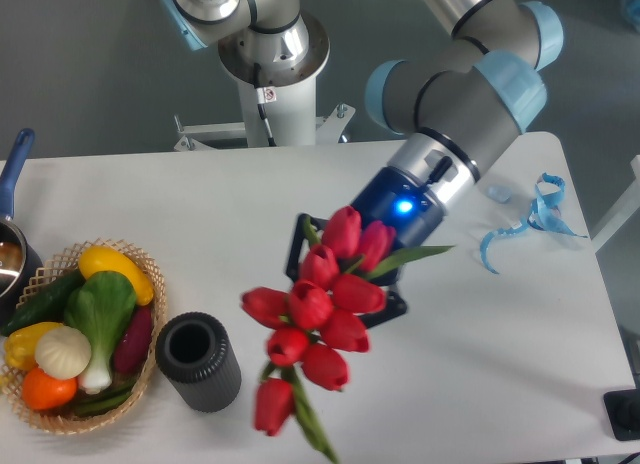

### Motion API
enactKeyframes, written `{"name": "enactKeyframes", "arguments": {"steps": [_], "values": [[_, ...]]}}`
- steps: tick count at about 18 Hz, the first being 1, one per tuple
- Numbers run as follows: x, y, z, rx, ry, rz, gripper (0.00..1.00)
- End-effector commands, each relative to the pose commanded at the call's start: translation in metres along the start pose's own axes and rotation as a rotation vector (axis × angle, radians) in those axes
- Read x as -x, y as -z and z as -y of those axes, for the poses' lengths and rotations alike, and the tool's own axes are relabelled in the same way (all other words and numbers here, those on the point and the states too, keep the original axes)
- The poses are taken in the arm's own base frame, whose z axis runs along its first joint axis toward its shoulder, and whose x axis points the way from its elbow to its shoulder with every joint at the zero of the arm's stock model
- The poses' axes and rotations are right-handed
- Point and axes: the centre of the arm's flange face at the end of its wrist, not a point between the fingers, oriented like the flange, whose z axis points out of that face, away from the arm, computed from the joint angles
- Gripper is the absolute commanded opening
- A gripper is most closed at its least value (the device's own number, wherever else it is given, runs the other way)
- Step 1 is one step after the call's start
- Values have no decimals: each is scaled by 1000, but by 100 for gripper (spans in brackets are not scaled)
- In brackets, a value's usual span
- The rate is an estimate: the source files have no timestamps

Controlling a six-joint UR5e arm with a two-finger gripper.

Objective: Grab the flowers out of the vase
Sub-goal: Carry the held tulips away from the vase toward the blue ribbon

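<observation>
Nearest the camera, the flowers (318, 329) hang clear of the table (240, 199), their long axis slanting from the lowest bloom up toward the gripper (345, 269), whose dark fingers are closed around the bunch. Off to the left stands the vase (197, 361), upright, mouth empty, beside a basket (150, 269). Farther back, the arm (470, 94) reaches down from the upper right.

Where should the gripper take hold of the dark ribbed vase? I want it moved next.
Judging by its pose, grip the vase across its ribbed wall just below the round mouth, coming from above. It stands upright, and the basket crowds its left, so its right side offers more room for the fingers.
</observation>
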Motion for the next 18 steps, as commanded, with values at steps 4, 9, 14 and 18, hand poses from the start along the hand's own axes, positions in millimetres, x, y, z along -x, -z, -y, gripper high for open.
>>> {"name": "enactKeyframes", "arguments": {"steps": [4, 9, 14, 18], "values": [[9, -1, -28, 139, -71, 90, 7], [14, 11, -62, 384, -126, 232, 7], [9, 14, -91, 607, -79, 287, 7], [-10, 5, -103, 754, -21, 240, 7]]}}
